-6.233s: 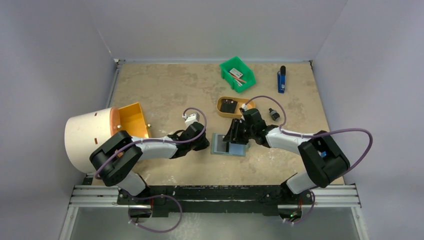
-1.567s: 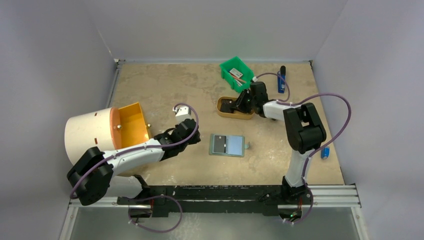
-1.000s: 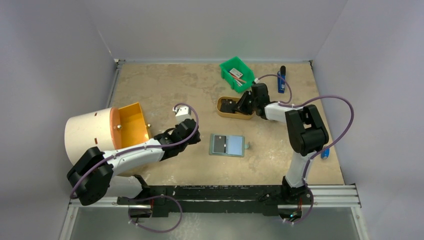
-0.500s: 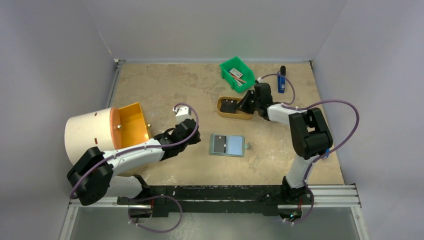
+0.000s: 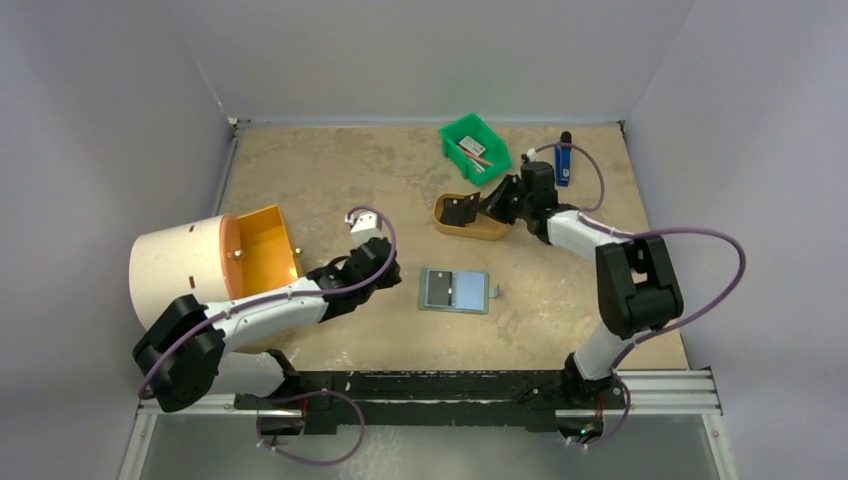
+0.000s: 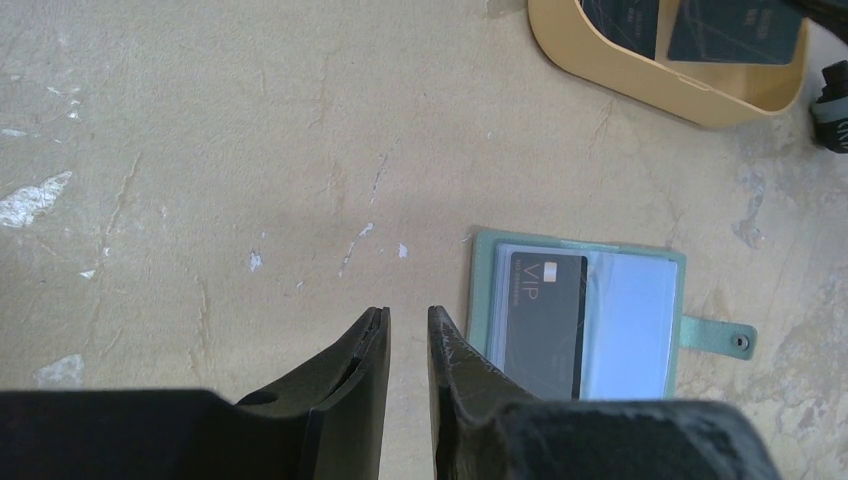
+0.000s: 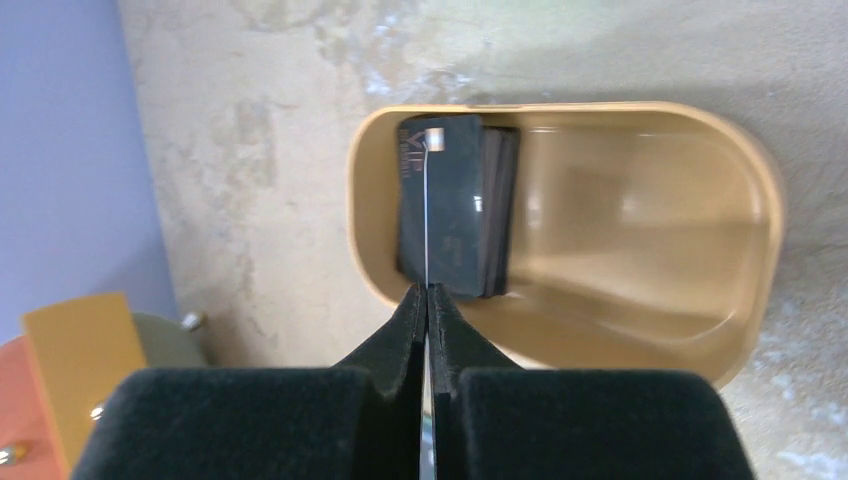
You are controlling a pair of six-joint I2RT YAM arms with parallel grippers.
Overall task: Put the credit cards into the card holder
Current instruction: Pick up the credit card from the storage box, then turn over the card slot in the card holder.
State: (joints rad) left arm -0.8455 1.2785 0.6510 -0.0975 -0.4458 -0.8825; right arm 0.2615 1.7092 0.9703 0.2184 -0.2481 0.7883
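**Cards: one pinched at the tray, one already in the holder**

The cards [image 7: 455,205] form a small dark stack at the left end of the tan tray [image 7: 650,240], which sits far and right of centre on the worktop [image 5: 330,180]. The right end effector [image 7: 428,295] is pinched shut there on a card [image 7: 428,210], which its own camera shows only edge-on, as a thin pale line. The holder [image 5: 468,290] lies open and flat near the middle of the worktop, nearer than the tray, with its snap tab pointing right. A black card sits in its left pocket. The left end effector [image 6: 408,320] is just left of the holder, above the worktop, its jaws a narrow slit apart and gripping nothing.

A green bin [image 5: 497,150] with small items in it stands beyond the tray. A blue-and-black stick [image 5: 563,165] lies to the right of the bin. A white drum [image 5: 180,275] with an orange inside lies on its side at the left edge.

From above, the right arm crosses the tray's right end and hides it, while the right wrist view shows the whole tray. The left wrist view shows "VIP" printed on the holder's card and two dark card faces, one in the tray and one held above it. The top view gives only dark rectangles.
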